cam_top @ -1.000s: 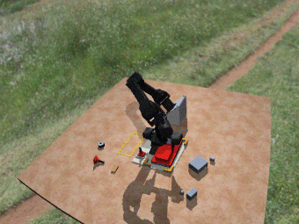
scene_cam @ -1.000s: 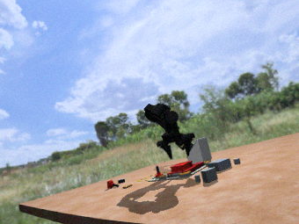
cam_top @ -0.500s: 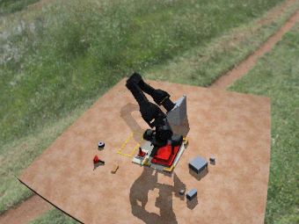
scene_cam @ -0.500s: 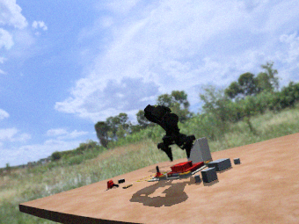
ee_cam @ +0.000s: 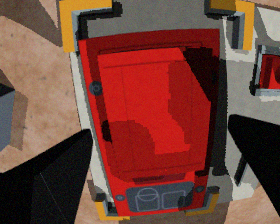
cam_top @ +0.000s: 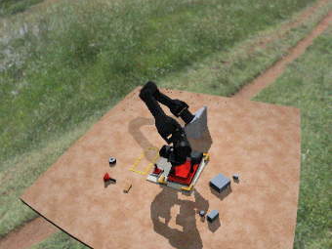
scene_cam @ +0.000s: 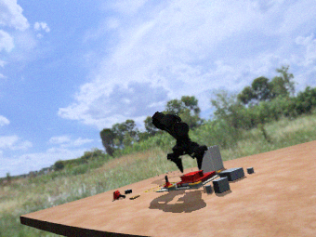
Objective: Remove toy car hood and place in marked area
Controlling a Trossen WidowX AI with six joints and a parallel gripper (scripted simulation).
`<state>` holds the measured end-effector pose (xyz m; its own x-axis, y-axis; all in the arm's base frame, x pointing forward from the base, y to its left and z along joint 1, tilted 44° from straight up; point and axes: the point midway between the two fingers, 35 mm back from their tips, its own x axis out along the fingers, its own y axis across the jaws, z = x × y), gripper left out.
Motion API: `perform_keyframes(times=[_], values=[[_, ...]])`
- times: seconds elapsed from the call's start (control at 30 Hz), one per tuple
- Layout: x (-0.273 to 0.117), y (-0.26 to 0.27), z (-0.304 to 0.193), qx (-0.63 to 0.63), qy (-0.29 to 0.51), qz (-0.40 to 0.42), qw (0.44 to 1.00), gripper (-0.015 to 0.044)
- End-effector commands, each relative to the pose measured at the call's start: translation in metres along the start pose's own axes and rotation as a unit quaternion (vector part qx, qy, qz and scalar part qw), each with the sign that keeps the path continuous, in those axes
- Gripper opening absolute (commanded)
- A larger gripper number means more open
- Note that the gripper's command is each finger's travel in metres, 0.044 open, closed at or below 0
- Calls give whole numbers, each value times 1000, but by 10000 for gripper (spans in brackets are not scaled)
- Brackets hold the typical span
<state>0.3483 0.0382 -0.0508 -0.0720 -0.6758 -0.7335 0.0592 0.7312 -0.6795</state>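
hovering over red hood (ee_cam: 153,112) mid-frame, hand (ee_cam: 156,178) wide open, empty; should centre fingers on hood's side edges before closing.

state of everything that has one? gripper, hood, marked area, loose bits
gripper: open, empty, above the hood, not touching it
hood: on the car, not lifted
car: flat on the table, in yellow corner brackets
marked area: nothing inside
grey block: resting on the table, right of the car
red part: loose on the table, left of the marked area
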Motion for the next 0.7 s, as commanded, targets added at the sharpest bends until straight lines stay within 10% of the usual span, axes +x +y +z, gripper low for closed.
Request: perform_keyframes(times=[0.0,0.67], values=[[3,0,0,-2,-1,-2,1000,440],[13,0,-1,-2,-1,-2,1000,440]])
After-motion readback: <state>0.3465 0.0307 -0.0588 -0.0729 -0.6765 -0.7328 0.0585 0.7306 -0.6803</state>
